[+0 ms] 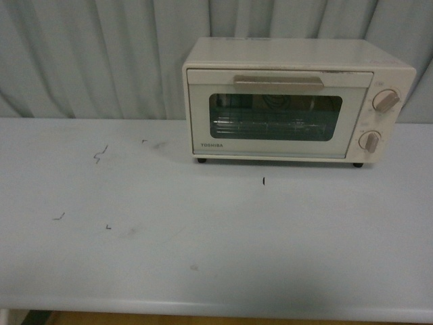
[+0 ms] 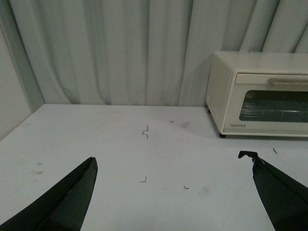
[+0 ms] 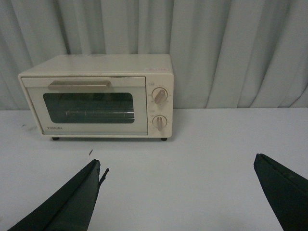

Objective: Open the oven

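Closed cream-white boxy TOSHIBA toaster oven (image 1: 298,101) at the far right of a pale grey table (image 1: 203,257), backed by a pleated grey curtain (image 1: 101,54).
Its glass-window door (image 1: 274,116) is shut, with a beige bar handle (image 1: 278,82) along the door's top edge and two round beige knobs (image 1: 387,100) to the right. The left gripper (image 2: 168,159) and right gripper (image 3: 177,161) hang over the near table, black fingers spread wide, holding nothing, well apart from the oven. The right gripper faces the oven squarely, so it looks the better choice: meet the handle's middle, close over the bar, then pull nearward and down in an arc, gently, lest the light oven slide.
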